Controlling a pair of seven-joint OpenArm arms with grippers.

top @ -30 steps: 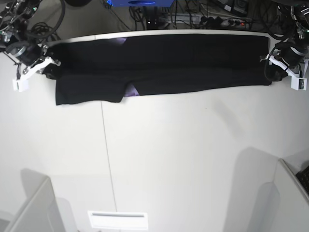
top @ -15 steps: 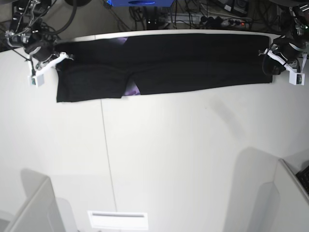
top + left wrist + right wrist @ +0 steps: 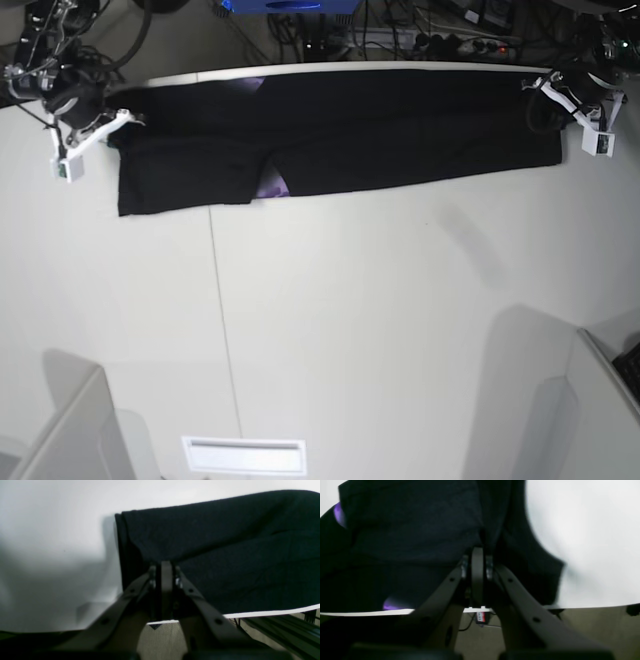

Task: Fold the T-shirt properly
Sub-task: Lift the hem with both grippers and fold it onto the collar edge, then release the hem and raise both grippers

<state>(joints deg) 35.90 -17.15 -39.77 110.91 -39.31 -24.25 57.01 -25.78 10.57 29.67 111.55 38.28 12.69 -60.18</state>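
Your left gripper (image 3: pixel 166 566) jaws clamped on the long black folded cloth T-shirt (image 3: pixel 340 130), right gripper (image 3: pixel 477 552) jaws pinching its opposite end, white table (image 3: pixel 350 330) beneath.

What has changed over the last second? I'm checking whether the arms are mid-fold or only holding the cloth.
Both grippers have moved toward the table's far edge: the left gripper slightly inward, the right gripper inward then back a little. Each stays shut on an end of the T-shirt, whose ends shifted with them. The shirt still lies as a long band along the far edge.
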